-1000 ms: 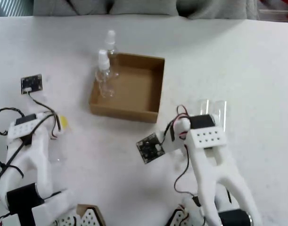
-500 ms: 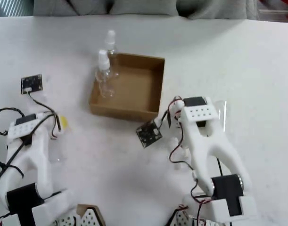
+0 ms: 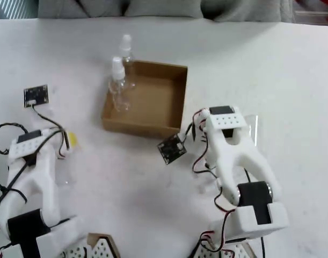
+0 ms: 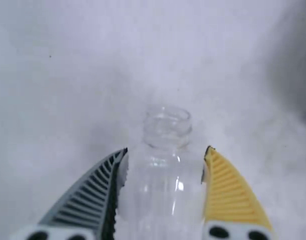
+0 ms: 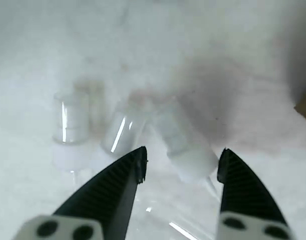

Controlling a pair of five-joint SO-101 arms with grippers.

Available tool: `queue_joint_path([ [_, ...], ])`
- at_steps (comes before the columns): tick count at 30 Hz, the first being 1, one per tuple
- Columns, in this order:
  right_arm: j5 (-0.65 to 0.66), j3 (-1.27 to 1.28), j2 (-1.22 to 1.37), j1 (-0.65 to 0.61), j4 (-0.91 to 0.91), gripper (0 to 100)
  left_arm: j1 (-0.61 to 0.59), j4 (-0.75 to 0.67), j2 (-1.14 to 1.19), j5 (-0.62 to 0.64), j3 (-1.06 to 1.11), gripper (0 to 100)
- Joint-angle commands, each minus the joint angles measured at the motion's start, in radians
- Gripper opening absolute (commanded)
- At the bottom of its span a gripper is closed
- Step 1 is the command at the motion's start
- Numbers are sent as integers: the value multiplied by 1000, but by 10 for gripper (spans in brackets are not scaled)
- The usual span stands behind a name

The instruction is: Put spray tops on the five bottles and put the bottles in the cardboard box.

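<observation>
While the left claw is gripping an uncapped bottle between its jaws, the right claw, spread wide, is advancing across the table so the loose spray tops are lying just beyond its fingertips, likely readying a pick-up.

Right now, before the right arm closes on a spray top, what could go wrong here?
The right gripper is open over spray tops lying close together; closing could catch two or knock one away. The left gripper holds the uncapped bottle by its smooth sides, so it might slip or tilt when a top is pressed on.
</observation>
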Motion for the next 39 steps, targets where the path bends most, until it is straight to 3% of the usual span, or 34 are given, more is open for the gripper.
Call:
queue_joint_path([
  [1, 17, -38, 15, 8, -39, 215, 12, -18, -41, -9, -3, 28],
  [5, 15, -41, 56, 13, -79, 176, 12, -17, -41, -9, -3, 28],
  [10, 14, -43, 64, 8, -84, 10, 12, -17, -41, -9, -3, 28],
  [15, -23, -72, 33, 16, -85, 14, 12, -17, -42, -9, -3, 28],
  [18, -189, -133, 4, 10, -85, 17, 12, -17, -42, -9, -3, 28],
  [31, -1122, -416, -36, 41, -79, 17, 8, -17, -42, -9, -3, 28],
  [35, -1369, -443, -68, 117, -77, 17, 7, -15, -42, -9, -3, 28],
  [39, -1534, -440, -120, 254, -74, 17, 7, -15, -42, -9, -3, 28],
])
